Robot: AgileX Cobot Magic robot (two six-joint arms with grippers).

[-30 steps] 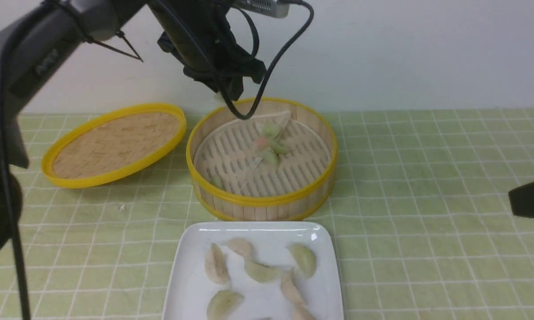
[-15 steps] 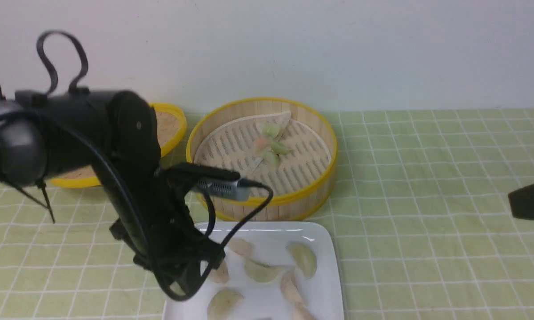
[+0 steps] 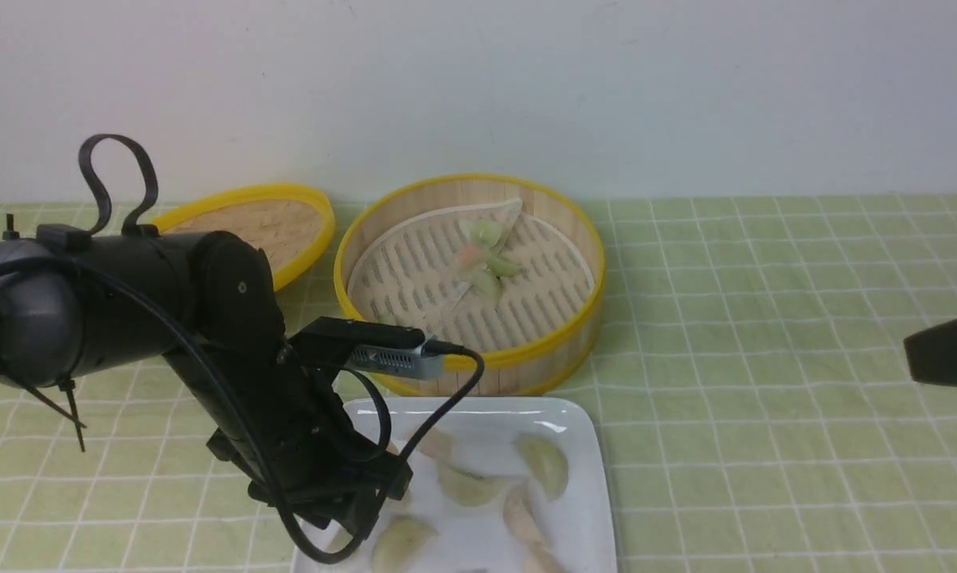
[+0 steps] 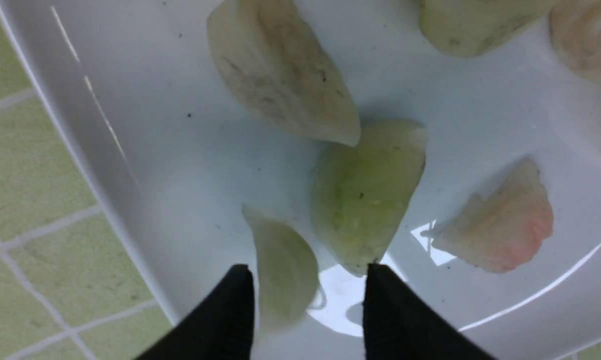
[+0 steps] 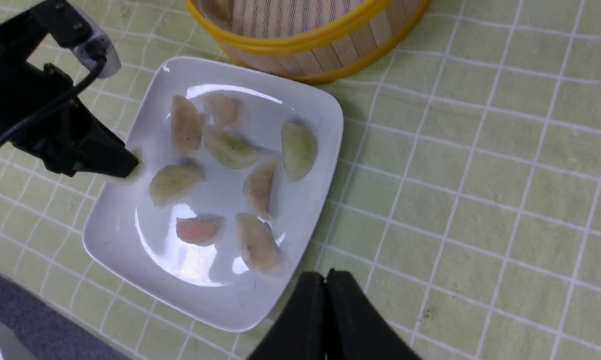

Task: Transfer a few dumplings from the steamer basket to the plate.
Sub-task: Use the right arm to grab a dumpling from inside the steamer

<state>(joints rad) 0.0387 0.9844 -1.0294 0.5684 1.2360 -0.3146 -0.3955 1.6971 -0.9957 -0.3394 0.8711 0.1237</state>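
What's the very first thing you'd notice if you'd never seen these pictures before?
The big black arm reaching in: its left end effector hangs over the left edge of the white plate, jaws apart, with a pale dumpling between them. Next come the other dumplings lying on that plate. Behind it stands the yellow-rimmed steamer basket, holding a small cluster of its own.

Eight dumplings (image 5: 185, 125) are lying on one plate (image 5: 314, 107), a ninth dumpling (image 4: 285, 270) showing blurred at its 9 o'clock edge. One steamer basket (image 3: 526, 370) is holding an uncountable cluster (image 3: 486, 263); one lid (image 3: 275, 223) is sitting at its 10 o'clock.
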